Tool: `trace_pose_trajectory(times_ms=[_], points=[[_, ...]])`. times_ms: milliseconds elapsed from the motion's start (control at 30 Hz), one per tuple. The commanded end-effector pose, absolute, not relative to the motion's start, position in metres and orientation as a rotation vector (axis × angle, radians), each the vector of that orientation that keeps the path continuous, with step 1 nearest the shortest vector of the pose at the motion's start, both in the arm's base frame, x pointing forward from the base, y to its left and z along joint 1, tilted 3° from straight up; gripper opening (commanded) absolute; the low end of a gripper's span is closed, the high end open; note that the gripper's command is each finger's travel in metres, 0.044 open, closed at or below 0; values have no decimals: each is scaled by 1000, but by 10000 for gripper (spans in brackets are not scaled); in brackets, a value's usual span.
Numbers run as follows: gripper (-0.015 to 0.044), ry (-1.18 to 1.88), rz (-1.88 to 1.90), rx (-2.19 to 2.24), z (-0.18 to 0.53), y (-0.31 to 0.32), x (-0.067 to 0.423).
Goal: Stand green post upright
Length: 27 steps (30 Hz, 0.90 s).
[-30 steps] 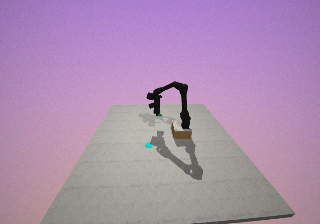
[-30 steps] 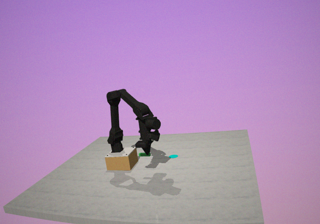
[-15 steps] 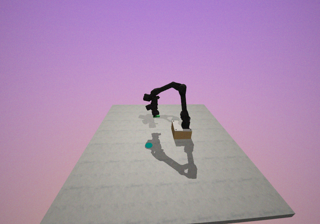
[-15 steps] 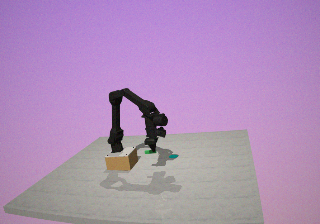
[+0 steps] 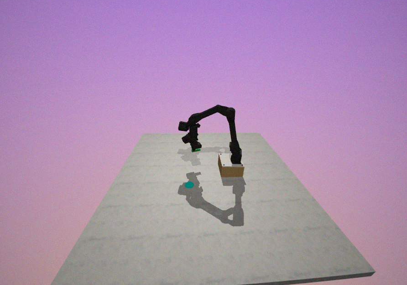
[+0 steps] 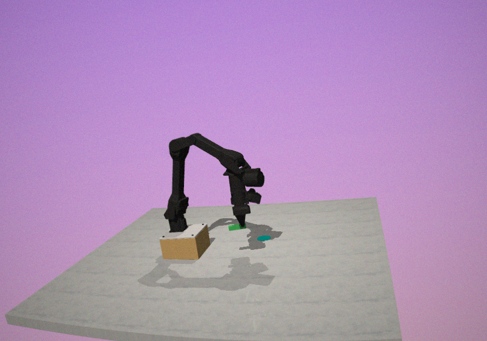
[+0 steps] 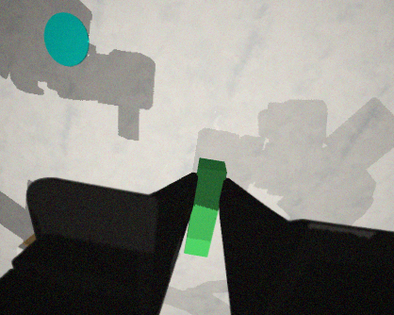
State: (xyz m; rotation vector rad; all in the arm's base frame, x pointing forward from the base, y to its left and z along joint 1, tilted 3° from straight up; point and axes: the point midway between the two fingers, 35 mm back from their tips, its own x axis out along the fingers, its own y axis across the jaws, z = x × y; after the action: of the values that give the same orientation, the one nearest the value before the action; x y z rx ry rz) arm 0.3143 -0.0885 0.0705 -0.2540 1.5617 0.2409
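My gripper (image 5: 195, 147) (image 6: 240, 221) (image 7: 208, 182) is shut on the green post (image 5: 196, 149) (image 6: 236, 227) (image 7: 205, 205). The post lies level between the black fingers, held a little above the table (image 5: 164, 235) (image 6: 322, 274). In the wrist view it runs lengthwise between the fingertips, its far end poking out past them. The cyan circle (image 5: 189, 184) (image 6: 263, 238) (image 7: 66, 39) is a flat disc on the table, apart from the post. In the wrist view it sits at the upper left, partly in the arm's shadow.
The arm stands on a tan box base (image 5: 230, 170) (image 6: 184, 246) near the table's middle. The arm's dark shadows fall across the table around the circle. The table edges are far from the gripper.
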Motion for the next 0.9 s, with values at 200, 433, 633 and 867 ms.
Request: trace_pose_trajectory(times_ms=[200,433,633,867], points=[[23,1548,350,-351,72,-59,327],[23,1534,420,-417,73,-39,334],[23,1521,480,-474,74,-21,339],[23,1503,550,-540,76,1,343]])
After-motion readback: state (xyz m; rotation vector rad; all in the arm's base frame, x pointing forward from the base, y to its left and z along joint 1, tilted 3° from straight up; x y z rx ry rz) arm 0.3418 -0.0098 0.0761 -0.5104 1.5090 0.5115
